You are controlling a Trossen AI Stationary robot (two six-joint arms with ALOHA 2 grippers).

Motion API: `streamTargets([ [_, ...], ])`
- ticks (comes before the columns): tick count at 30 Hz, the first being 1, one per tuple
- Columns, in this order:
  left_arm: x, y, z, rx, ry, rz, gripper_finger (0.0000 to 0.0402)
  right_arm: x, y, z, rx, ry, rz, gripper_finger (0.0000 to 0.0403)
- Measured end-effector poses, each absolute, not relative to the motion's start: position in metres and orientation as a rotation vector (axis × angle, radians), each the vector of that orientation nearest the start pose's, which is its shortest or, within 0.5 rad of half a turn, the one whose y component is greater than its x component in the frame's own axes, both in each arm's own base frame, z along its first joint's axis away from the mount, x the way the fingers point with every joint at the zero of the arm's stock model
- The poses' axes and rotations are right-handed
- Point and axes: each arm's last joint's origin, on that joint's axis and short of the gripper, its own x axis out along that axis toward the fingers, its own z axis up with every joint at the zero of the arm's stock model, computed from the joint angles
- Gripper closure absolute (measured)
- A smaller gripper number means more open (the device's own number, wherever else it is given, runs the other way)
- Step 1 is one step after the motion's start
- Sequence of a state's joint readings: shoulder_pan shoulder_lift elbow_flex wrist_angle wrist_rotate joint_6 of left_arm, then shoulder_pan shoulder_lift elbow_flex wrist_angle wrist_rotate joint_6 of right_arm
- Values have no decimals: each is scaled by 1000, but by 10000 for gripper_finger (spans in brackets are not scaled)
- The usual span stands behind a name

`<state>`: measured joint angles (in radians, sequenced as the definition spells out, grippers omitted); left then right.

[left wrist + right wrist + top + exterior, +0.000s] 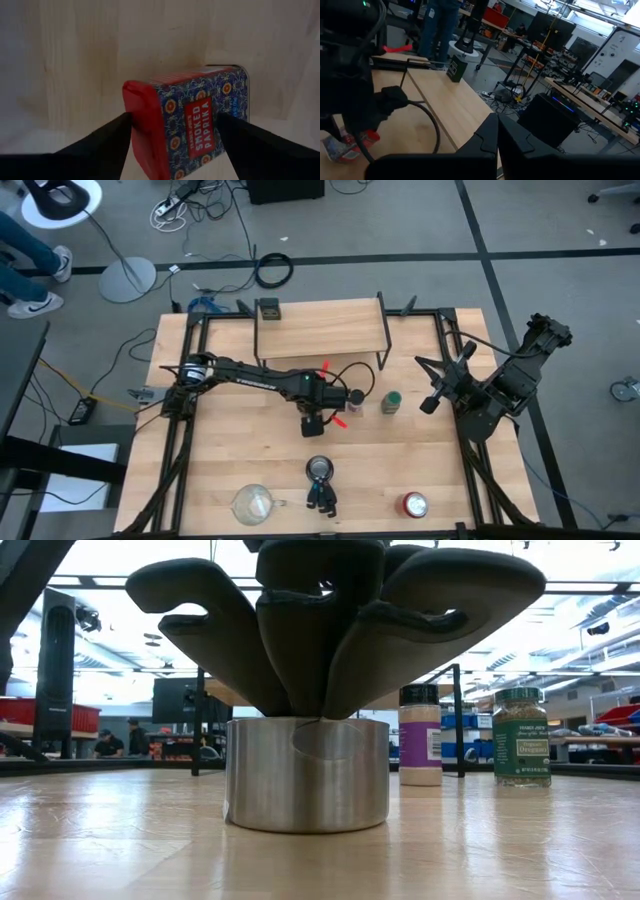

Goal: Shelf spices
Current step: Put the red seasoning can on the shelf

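Note:
My left gripper [318,420] reaches over the table's middle, part open over the red square tin [195,125], which also shows beneath it in the right wrist view [342,146]. The dark olive tin [268,310] stands on the left end of the shelf [320,330]. The purple-labelled jar [420,735] and the green jar [521,737] stand upright on the tabletop, just in front of the shelf's right end. My right gripper [430,404] waits shut above the table's right side, touching nothing. My left gripper holds its two fingers open over the red tin, coming from above and pointing down. One finger [107,140] is at the red lid end [137,112], the other [255,145] at the patterned side [217,107]. The tin lies tilted, label up.
A metal cup with a dark clawed piece on top [305,775] stands near the front middle. The clear glass cup [253,502] and the round red-topped can [415,504] stand along the near edge. People stand in the room beyond the table.

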<state>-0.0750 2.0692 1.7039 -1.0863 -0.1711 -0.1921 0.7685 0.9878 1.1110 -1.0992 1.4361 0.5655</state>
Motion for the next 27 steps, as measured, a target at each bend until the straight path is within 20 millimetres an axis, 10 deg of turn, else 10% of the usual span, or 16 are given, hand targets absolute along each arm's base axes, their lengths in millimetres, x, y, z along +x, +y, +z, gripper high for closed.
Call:
streamTargets([
  [15,409,-36,209,35,1392,223,117,128,84,354,-357,255,-691,396],
  [27,408,-43,212,58,1376,243,239,129,84,355,-357,255,-692,396],
])
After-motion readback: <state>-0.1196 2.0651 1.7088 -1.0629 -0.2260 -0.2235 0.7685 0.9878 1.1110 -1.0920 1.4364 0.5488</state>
